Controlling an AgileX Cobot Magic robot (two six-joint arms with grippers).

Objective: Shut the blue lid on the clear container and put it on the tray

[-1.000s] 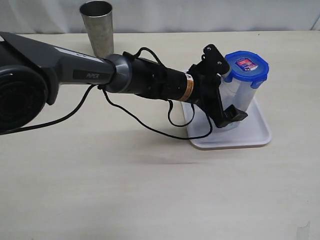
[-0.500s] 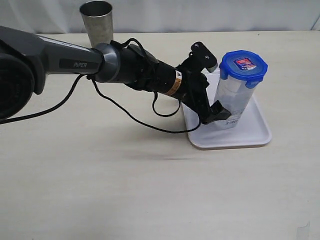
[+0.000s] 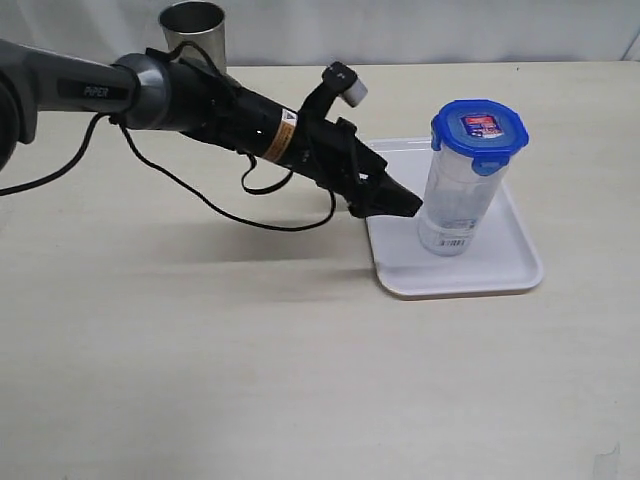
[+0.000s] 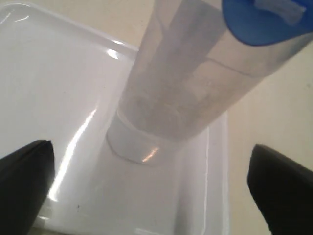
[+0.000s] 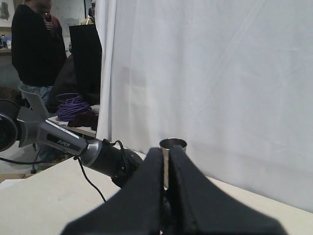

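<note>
The clear container (image 3: 455,200) stands upright on the white tray (image 3: 500,270), with the blue lid (image 3: 479,134) seated on its top. My left gripper (image 3: 395,203) hangs low at the tray's left edge, just left of the container and apart from it. In the left wrist view its fingers (image 4: 24,181) are spread wide; the container (image 4: 186,93), the lid (image 4: 264,22) and the tray (image 4: 49,88) lie ahead of the open left gripper (image 4: 149,166). My right gripper (image 5: 166,154) is shut with nothing in it and does not show in the exterior view.
A tapered steel cup (image 3: 195,45) stands at the back left of the table, behind my left arm (image 3: 200,100); it also shows past the right gripper as the cup (image 5: 172,144). A black cable (image 3: 220,205) loops down from the left arm to the tabletop.
My left gripper has drawn back from the container to the left. The container stays upright on the tray with its lid on.
</note>
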